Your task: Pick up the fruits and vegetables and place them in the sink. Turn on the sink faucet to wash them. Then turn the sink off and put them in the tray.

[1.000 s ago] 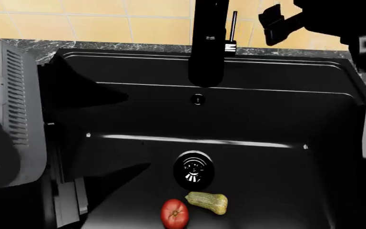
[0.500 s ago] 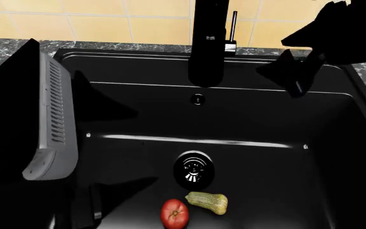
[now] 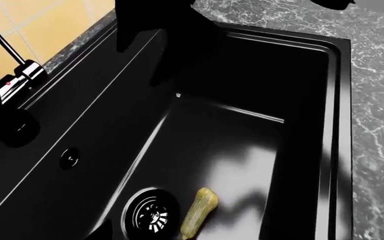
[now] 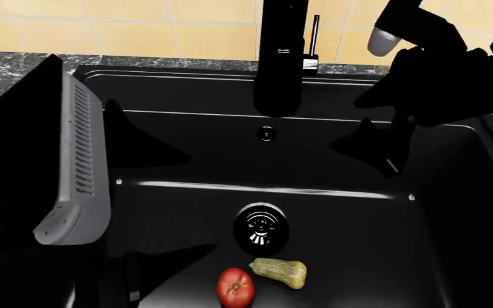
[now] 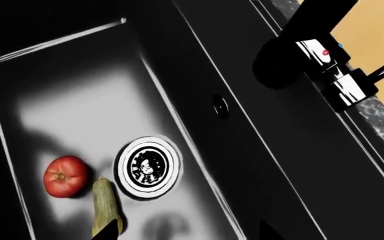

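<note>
In the sink [image 4: 187, 154], the tomato [image 4: 235, 287] lies at seven o'clock of the drain [image 4: 261, 224], the squash [image 4: 279, 271] just right of it; the faucet [image 4: 281, 58] stands at twelve.

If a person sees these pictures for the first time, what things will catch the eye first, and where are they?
The red tomato and the pale green squash stand out most, lying side by side on the floor of the black sink, just on the near side of the round metal drain. Next comes the tall black faucet, rising at the sink's back edge before the yellow tiles, its thin lever pointing up.
</note>
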Controlling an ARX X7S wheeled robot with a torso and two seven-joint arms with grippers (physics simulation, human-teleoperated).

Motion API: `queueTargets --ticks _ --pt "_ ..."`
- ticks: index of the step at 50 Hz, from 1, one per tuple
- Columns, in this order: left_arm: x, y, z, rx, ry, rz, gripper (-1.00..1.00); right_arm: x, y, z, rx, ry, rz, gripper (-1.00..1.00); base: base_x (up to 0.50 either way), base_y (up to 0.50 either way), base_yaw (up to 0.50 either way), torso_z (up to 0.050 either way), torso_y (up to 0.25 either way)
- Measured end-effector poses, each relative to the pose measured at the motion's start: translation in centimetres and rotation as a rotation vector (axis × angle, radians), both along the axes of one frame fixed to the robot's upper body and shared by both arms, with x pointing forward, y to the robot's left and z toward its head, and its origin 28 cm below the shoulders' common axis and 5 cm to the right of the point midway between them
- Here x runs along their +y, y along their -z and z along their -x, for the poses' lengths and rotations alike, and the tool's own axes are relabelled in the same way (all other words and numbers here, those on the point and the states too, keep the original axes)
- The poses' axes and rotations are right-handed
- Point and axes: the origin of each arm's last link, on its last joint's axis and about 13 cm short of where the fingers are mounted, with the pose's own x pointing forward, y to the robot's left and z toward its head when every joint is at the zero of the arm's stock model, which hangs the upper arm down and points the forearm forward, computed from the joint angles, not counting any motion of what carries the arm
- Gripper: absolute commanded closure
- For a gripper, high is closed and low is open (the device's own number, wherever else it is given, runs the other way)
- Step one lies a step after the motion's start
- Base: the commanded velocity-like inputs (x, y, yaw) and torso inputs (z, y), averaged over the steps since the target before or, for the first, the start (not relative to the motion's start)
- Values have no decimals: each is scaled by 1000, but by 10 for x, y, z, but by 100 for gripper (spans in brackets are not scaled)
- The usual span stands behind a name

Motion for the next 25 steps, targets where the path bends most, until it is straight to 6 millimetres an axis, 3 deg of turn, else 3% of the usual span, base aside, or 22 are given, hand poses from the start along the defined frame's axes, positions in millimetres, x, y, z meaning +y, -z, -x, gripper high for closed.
queueTargets --ticks 25 --pt "-1 0 1 2 4 -9 -100 17 42 -23 84 -47 51 -100 0 0 0 0 0"
